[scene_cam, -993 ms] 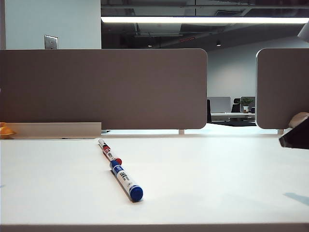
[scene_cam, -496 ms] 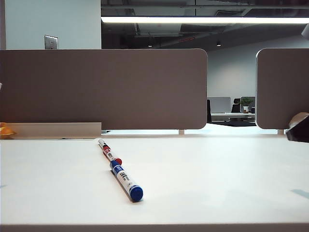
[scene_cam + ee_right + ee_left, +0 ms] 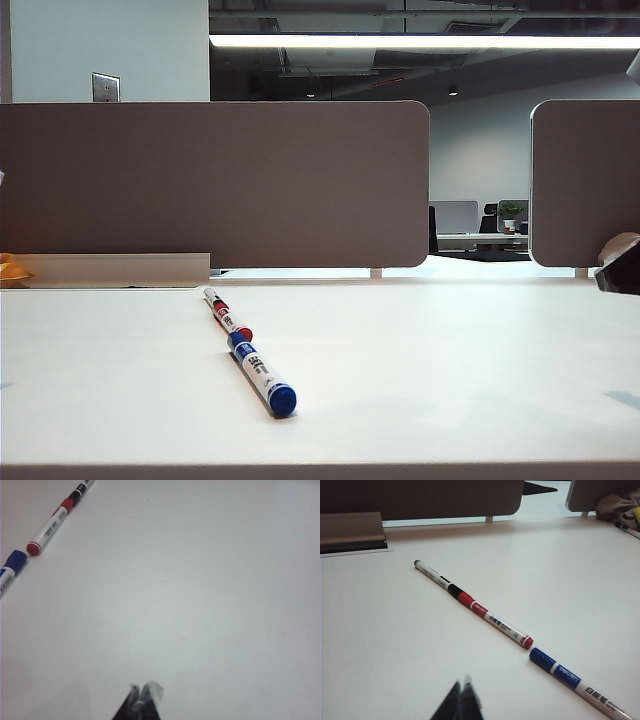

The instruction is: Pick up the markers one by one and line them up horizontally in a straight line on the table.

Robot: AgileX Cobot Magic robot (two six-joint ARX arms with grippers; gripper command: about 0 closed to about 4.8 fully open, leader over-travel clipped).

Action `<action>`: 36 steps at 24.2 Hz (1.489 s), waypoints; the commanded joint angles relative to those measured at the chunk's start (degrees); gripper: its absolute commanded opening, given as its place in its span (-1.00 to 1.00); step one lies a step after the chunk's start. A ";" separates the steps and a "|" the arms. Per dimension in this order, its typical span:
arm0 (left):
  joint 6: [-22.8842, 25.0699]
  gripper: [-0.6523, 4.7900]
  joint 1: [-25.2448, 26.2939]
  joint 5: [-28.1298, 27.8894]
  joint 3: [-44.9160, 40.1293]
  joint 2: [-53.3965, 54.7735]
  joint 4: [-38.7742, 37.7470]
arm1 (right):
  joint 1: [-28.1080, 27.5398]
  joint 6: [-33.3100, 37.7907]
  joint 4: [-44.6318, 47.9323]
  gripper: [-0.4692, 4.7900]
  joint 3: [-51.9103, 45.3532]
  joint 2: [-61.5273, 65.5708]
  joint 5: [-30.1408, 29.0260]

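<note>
Saw the table (image 3: 450, 380) bare and wide to the right of the markers, open for any pass. Found one line of obstacles only: black marker (image 3: 436, 577), red marker (image 3: 495, 622) and blue marker (image 3: 570, 677), end to end, running diagonally left of centre. Noted partition panels (image 3: 215, 180) walling the far edge. Kept left gripper (image 3: 461, 702) and right gripper (image 3: 141, 700) closed, above bare surface, apart from the markers.

Low frontal exterior; downward wrists sharing markers (image 3: 475, 605).
</note>
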 commanded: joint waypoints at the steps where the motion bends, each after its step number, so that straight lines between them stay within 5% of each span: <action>1: 0.22 -0.78 0.07 0.02 0.15 -0.11 0.15 | 0.07 0.00 0.72 -0.82 -0.39 -0.31 0.20; 10: 0.22 -0.78 2.78 0.37 0.15 -6.36 -1.33 | -2.91 0.00 -0.79 -0.82 -0.39 -7.93 -0.39; 32: 0.22 -0.78 16.00 0.35 0.13 -7.76 -1.62 | -30.23 0.00 -0.28 -0.82 -0.39 -28.46 -0.04; 36: 0.22 -0.78 16.11 0.37 0.13 -7.76 -1.62 | -31.04 0.00 -0.83 -0.82 -0.39 -28.52 0.00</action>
